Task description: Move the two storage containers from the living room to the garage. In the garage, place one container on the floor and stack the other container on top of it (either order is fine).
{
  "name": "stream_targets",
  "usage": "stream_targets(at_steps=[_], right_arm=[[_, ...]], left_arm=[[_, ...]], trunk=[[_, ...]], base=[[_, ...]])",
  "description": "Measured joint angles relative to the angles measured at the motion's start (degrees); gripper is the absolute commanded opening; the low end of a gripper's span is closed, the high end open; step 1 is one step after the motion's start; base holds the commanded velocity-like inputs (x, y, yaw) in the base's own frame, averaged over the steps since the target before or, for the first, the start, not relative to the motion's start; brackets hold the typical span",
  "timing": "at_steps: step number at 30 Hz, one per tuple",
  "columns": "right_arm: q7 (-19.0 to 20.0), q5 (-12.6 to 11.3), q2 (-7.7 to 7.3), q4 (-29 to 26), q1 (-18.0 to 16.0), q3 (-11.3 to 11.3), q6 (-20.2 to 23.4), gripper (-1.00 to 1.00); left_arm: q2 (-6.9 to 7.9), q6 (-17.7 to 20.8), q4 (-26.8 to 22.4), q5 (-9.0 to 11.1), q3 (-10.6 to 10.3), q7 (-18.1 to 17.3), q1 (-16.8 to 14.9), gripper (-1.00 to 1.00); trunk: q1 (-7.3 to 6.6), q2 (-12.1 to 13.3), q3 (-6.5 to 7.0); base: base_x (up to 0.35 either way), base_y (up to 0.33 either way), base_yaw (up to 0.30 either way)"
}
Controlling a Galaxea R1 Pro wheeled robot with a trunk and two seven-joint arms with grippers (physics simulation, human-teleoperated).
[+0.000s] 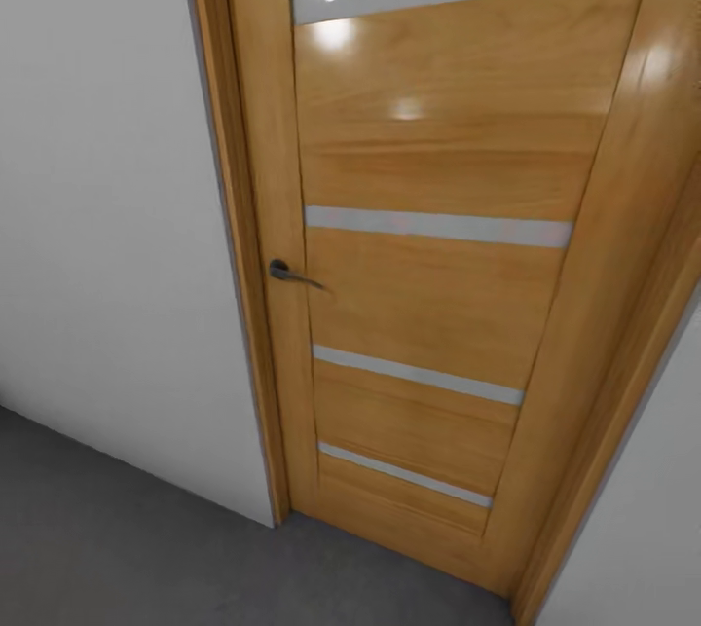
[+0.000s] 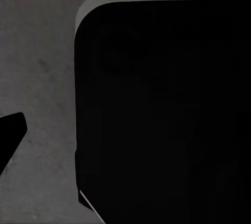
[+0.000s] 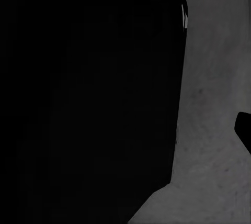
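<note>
The robot stands facing a closed wooden door [image 1: 428,246], honey-coloured with four pale glass strips across it and a dark lever handle [image 1: 290,274] on its left side. White wall [image 1: 107,217] runs along to the left of the frame, and another slice of wall sits at the lower right. Underfoot is rough dark grey concrete floor [image 1: 117,538], which reads as the garage side of the door.

Both wrist cameras look down at that same grey concrete [image 2: 42,77], each with a big black rounded shape [image 2: 162,114] taking up most of the picture; I take it for part of the robot's own body or base, though it is too dark to be sure. A small black tip [image 2: 10,135] juts in at the edge of the left wrist view and another [image 3: 244,130] in the right wrist view, possibly finger ends. Whether either claw is apart or together, I cannot tell.

As for the two red-orange storage containers, there is no sign of one here, on the concrete or in a grip. Judging by that, the job looks far from finished: no container set down, no stack begun, and the robot probably has to get through this door first.
</note>
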Motion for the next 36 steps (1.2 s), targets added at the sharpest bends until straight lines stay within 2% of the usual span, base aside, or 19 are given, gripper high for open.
stream_targets(at_steps=[11,17,26,36], right_arm=[[0.0,0.0,0.0,0.0,0.0,0.0,0.0,1.0],[0.0,0.0,0.0,0.0,0.0,0.0,0.0,1.0],[-0.1,0.0,0.0,0.0,0.0,0.0,-1.2,1.0],[0.0,0.0,0.11,0.1,0.0,-0.1,-1.4,1.0]], left_arm=[[0.09,-0.2,0.0,0.0,0.0,0.0,0.0,1.0],[0.01,-0.4,-0.1,-0.1,0.1,-0.1,0.0,1.0],[0.0,-0.4,-0.2,-0.1,0.1,0.0,0.0,1.0],[0.01,-0.4,-0.3,-0.1,0.1,0.0,0.0,1.0]], trunk=[[0.0,0.0,0.0],[0.01,0.0,0.0],[0.03,0.0,0.0],[0.03,0.0,0.0]], base=[[0.317,0.148,-0.286],[0.236,0.254,-0.044],[0.04,0.046,-0.022],[0.002,0.002,-0.212]])
